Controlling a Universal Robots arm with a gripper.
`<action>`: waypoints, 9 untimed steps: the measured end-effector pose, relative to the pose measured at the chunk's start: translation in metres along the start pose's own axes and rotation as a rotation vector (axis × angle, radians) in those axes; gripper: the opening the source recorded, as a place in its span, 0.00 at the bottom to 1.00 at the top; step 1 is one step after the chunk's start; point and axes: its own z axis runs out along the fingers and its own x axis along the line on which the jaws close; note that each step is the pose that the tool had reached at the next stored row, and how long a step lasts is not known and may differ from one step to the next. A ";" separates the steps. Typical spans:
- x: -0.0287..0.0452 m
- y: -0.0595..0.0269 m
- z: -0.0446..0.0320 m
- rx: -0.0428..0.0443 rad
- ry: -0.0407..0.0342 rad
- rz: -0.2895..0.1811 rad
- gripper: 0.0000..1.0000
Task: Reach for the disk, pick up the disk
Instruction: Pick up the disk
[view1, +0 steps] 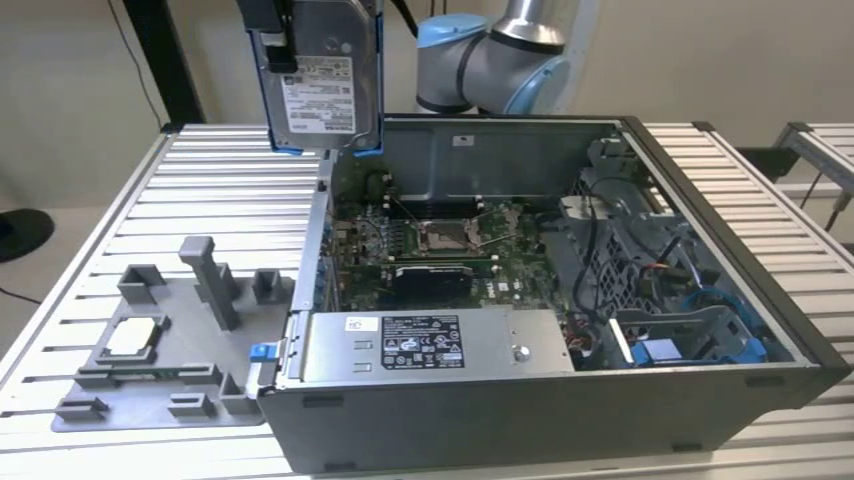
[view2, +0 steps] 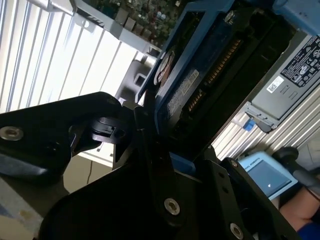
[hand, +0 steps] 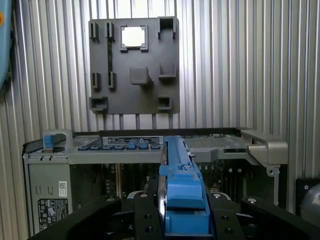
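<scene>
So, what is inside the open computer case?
A green motherboard, a long grey metal box and cables. What lies under the box is covered. The gripper holds the disk above the case.

One disk (view1: 320, 85), one open computer case (view1: 534, 420), one grey fixture plate (view1: 134, 402), one square chip (view1: 130, 337), one arm (view1: 497, 60)

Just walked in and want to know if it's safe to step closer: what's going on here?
The robot arm has its tool shut on the disk and holds it upright in the air, above the open computer case, towards the exterior view's left. So the disk is already picked up. Beside the case, a grey fixture tray holds a small square chip.
</scene>
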 end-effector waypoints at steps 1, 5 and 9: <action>-0.0001 -0.0028 0.0000 0.0000 0.0000 0.000 0.00; -0.0007 -0.0137 0.0001 -0.0001 0.0000 0.000 0.00; -0.0014 -0.0256 0.0003 -0.0002 -0.0001 0.000 0.00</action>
